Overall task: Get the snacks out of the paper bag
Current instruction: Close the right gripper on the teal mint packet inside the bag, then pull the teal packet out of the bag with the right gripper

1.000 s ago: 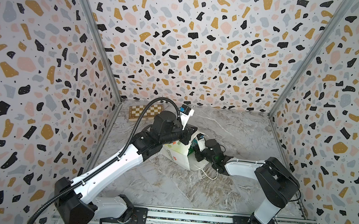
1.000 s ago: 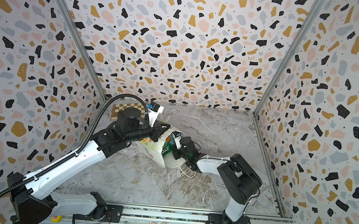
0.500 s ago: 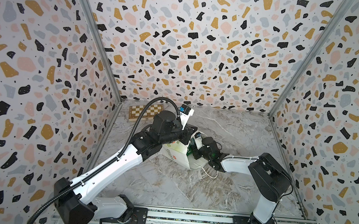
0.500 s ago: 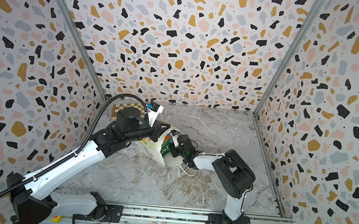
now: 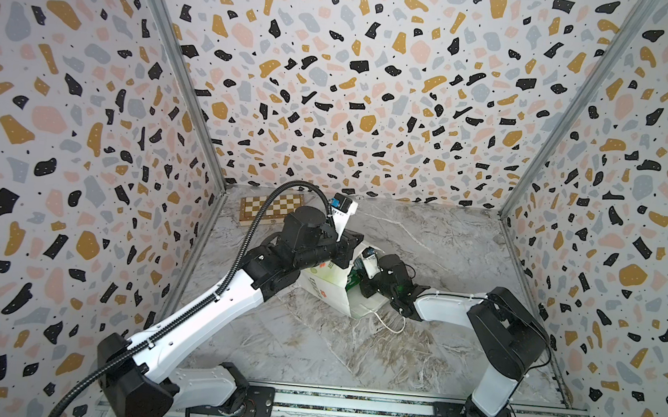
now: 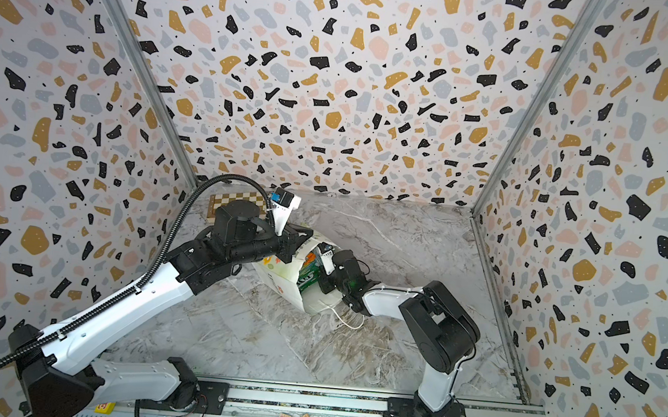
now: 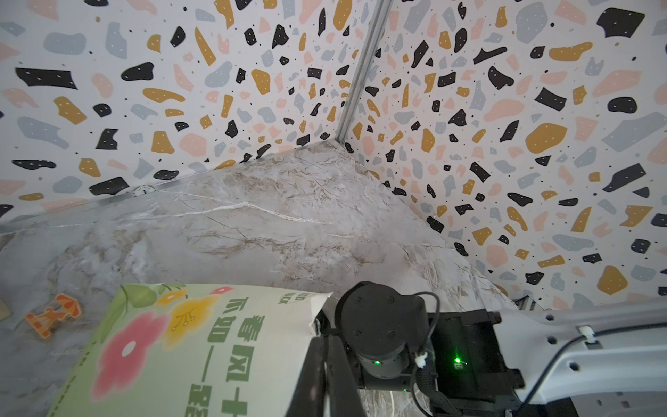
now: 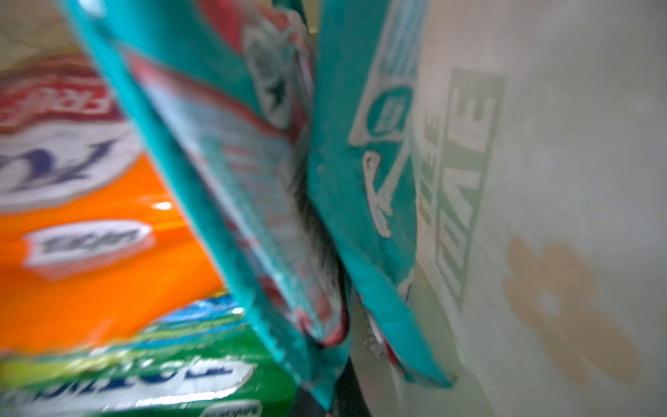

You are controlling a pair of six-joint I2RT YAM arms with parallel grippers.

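- Terrazzo walls (image 5: 337, 72) close three sides
- Marble worktop (image 5: 466, 251) leaves room for unloading
- Bag (image 5: 326, 290) lies on its side mid-worktop, mouth toward the right edge
- Left gripper (image 5: 347, 247) pinches the mouth's upper rim, likely propping it open
- Right gripper (image 5: 360, 285) is closed inside the bag; on what, unclear
- Snacks (image 8: 90, 274) sit inside, none out

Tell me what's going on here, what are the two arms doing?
The white paper bag lies on its side on the marble table. The left gripper is shut on the bag's upper rim, holding the mouth open. The right gripper, shut, reaches into that mouth; its wrist view shows teal packets right ahead, with an orange packet and a green packet beside them. Whether it has pinched one I cannot tell. No packet shows outside the bag.
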